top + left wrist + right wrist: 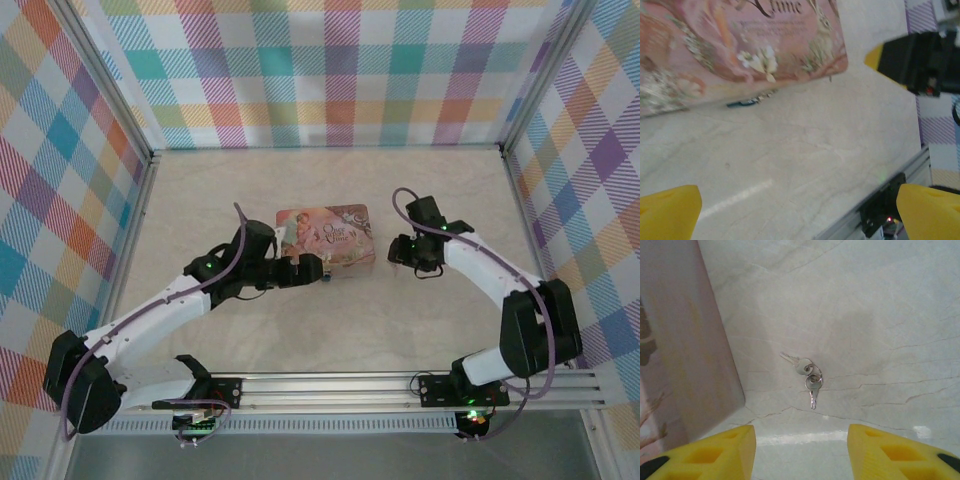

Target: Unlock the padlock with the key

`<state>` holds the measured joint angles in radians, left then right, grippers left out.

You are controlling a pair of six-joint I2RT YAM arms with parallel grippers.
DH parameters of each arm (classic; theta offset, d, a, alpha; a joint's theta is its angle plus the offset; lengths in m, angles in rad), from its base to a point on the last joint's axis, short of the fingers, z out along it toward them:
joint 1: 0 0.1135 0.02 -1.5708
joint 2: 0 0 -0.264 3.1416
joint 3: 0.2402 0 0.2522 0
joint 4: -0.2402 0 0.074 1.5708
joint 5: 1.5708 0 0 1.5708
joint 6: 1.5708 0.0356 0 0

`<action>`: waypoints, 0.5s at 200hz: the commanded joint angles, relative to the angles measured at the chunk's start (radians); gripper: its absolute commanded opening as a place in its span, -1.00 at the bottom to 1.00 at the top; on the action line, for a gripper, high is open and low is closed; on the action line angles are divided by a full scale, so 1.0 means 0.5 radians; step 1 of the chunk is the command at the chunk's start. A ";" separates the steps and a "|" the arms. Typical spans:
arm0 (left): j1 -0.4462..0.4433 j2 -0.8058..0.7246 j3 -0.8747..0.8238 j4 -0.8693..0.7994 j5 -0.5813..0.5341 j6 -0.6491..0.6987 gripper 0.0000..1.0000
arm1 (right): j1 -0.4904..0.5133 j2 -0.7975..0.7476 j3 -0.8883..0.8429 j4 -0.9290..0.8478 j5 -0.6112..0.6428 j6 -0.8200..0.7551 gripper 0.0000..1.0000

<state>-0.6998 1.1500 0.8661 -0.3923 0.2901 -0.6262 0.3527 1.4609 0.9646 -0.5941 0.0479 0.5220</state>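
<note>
**lockfan:** where's the key [802,366] at?

**yam_guy:** flat on the table [865,315], just beside the pink tin [685,355], two tiny ones on a ring [816,373]. The right gripper [800,455] hovers over them, fingers apart, nothing held. The left gripper [800,220] gapes wide near the padlock [747,103], tucked at the tin's edge.

**lockfan:** grabbable?

**yam_guy:** light, thin, stiff, probably slippery. I'd pinch the round head and leave the blade free.
</note>
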 commanded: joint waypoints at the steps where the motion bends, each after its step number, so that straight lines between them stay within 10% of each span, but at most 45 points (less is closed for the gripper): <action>1: -0.127 -0.009 0.067 -0.056 -0.090 0.044 0.93 | -0.012 0.109 0.093 -0.087 -0.036 -0.080 0.02; 100: -0.357 0.165 0.204 -0.133 -0.263 0.080 0.86 | -0.049 0.538 0.238 -0.034 -0.047 -0.131 -0.13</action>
<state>-0.8612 1.2297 0.9470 -0.4450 0.1799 -0.6044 0.3344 1.7138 1.0615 -0.6025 0.0189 0.4778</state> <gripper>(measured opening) 0.932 0.435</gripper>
